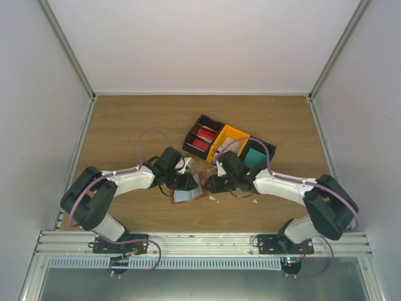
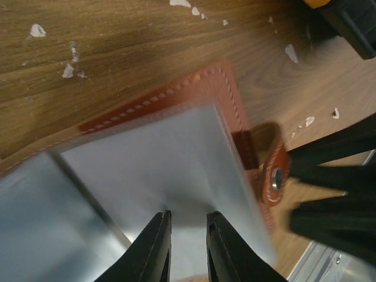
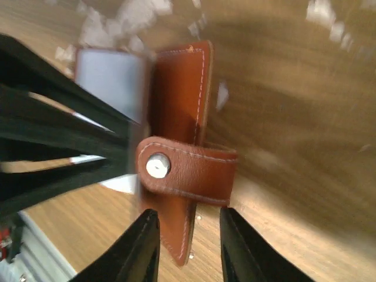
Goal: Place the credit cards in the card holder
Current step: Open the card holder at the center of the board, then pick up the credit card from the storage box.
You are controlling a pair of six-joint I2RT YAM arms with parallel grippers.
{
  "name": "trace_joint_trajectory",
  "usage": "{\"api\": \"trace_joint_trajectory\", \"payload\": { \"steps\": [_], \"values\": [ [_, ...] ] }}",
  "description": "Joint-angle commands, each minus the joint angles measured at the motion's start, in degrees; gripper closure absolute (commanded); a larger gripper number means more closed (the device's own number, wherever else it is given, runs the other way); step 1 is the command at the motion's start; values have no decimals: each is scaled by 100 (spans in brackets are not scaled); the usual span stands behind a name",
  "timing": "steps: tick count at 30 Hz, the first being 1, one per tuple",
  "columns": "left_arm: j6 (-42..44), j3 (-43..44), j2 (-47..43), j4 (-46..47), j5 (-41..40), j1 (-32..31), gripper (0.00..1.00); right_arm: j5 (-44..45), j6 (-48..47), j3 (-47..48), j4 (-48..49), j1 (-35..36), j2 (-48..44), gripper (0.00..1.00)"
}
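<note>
The reddish-brown card holder (image 1: 187, 195) lies open on the table between the two grippers, its pale inner pockets facing up. My left gripper (image 1: 190, 182) is over it. In the left wrist view its jaws (image 2: 188, 216) stand slightly apart above the pale pocket, with the leather edge (image 2: 205, 88) beyond. My right gripper (image 1: 212, 184) is open. In the right wrist view its fingertips (image 3: 187, 214) straddle the holder's lower corner (image 3: 182, 235) just under the snap tab (image 3: 188, 173). Red cards (image 1: 202, 139) and a teal card (image 1: 255, 157) sit in the tray.
The black-and-orange three-compartment tray (image 1: 227, 135) stands just behind the grippers. Small white scraps (image 1: 212, 198) lie around the holder and also show in the left wrist view (image 2: 38, 30). Grey walls enclose the table. A metal rail (image 1: 200, 241) runs along the near edge.
</note>
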Motion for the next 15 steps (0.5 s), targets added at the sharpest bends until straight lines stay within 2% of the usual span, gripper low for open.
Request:
{"api": "trace_joint_trajectory", "payload": {
  "steps": [1, 4, 6, 9, 15],
  "values": [
    [360, 274, 348, 147, 198, 44, 79, -315, -684, 537, -524, -649, -744, 66],
    [477, 326, 608, 107, 178, 54, 80, -278, -1324, 969, -930, -1190, -903, 58],
    [519, 394, 731, 38, 138, 57, 80, -47, -1820, 1489, -1253, -1374, -670, 55],
    [524, 462, 786, -32, 1, 65, 80, 231, -2439, 2324, -1492, -1443, -45, 52],
    [359, 489, 820, -114, -292, 197, 80, 209, -3378, 3818, -1703, -1447, 1509, 52]
  ]
}}
